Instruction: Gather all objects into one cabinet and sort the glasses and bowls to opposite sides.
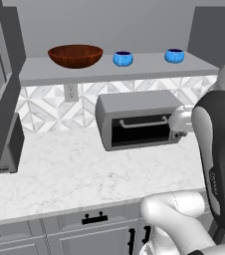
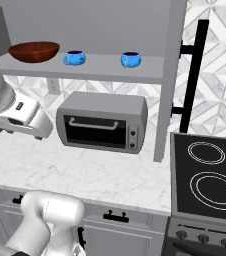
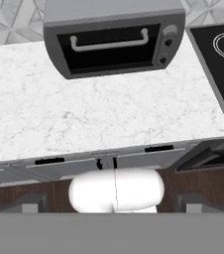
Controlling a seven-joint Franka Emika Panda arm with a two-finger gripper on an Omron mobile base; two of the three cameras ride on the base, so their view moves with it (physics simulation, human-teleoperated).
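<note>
- You have all the objects on one cabinet shelf already: the bowl sits far left, and two cups stand to its right.
- The near cup stands just beside the bowl; the far cup stands well apart, toward the right end.
- Judged from this, gathering looks done, and the sorting is mostly there; you may want the near cup moved right, beside the other.
- Count: one bowl, two cups, one toaster oven on the counter below, one stove at right.
- Your gripper stands wide open and holds nothing, in front of the counter, well below the shelf.
</note>
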